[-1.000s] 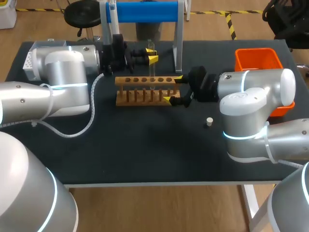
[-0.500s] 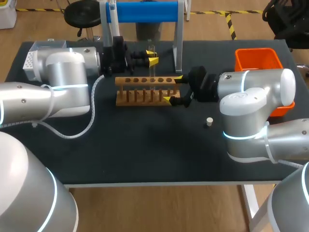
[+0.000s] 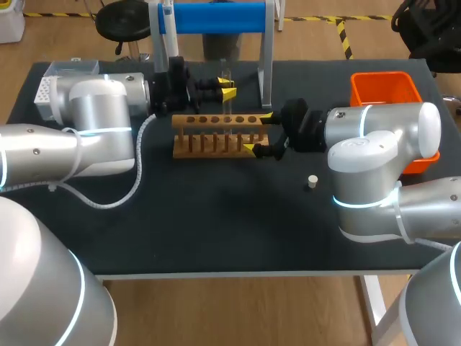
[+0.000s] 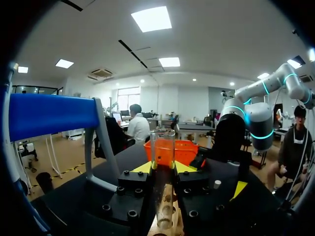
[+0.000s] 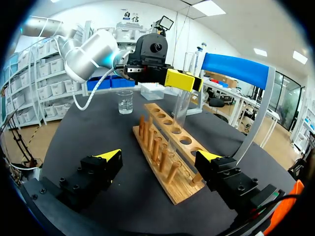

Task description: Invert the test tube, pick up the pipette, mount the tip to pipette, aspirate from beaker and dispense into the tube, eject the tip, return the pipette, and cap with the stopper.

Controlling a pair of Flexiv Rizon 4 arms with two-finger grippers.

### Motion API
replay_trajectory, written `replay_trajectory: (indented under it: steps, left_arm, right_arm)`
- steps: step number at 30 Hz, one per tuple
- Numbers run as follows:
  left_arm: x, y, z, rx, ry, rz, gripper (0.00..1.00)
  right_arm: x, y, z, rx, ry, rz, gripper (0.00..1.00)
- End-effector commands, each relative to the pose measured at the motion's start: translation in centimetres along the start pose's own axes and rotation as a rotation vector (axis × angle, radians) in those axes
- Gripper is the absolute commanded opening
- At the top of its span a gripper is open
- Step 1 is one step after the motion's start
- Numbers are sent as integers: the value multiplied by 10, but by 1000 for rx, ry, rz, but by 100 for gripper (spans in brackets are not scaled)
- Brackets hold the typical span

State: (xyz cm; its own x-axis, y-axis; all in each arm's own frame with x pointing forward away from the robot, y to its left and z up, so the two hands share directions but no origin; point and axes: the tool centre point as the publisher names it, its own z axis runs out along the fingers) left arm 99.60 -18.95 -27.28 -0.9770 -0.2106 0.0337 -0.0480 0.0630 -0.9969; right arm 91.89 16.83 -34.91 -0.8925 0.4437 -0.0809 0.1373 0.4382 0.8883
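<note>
A clear test tube (image 3: 226, 73) stands upright, mouth up, with my left gripper (image 3: 227, 91) shut on its middle. Its lower end reaches a hole in the wooden rack (image 3: 216, 135); how deep it sits I cannot tell. In the left wrist view the tube (image 4: 163, 147) rises between the yellow fingertips of the left gripper (image 4: 163, 167), above the rack (image 4: 166, 222). My right gripper (image 3: 258, 132) is open, one finger on each side of the rack's right end. From the right wrist the right gripper (image 5: 160, 160) straddles the rack (image 5: 165, 147), with the tube (image 5: 181, 108) ahead. The white stopper (image 3: 312, 181) lies on the table.
An orange bin (image 3: 385, 89) sits at the back right. The blue-topped pipette stand (image 3: 212, 17) stands behind the rack. A white tip box (image 3: 47, 85) is at the back left. The beaker (image 5: 125, 102) stands beyond the rack's far end in the right wrist view.
The left gripper with the tube has sunk slightly toward the rack. The right arm has kept still.
</note>
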Motion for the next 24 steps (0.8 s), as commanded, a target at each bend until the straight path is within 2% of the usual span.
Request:
replay_trajectory:
  steps: [1, 24]
  left_arm:
    - [-2, 3, 1, 6, 4, -1, 0]
    - [-2, 8, 3, 11, 10, -1, 0]
  right_arm:
    - [0, 0, 0, 1, 0, 0, 100]
    - [0, 0, 0, 1, 0, 0, 100]
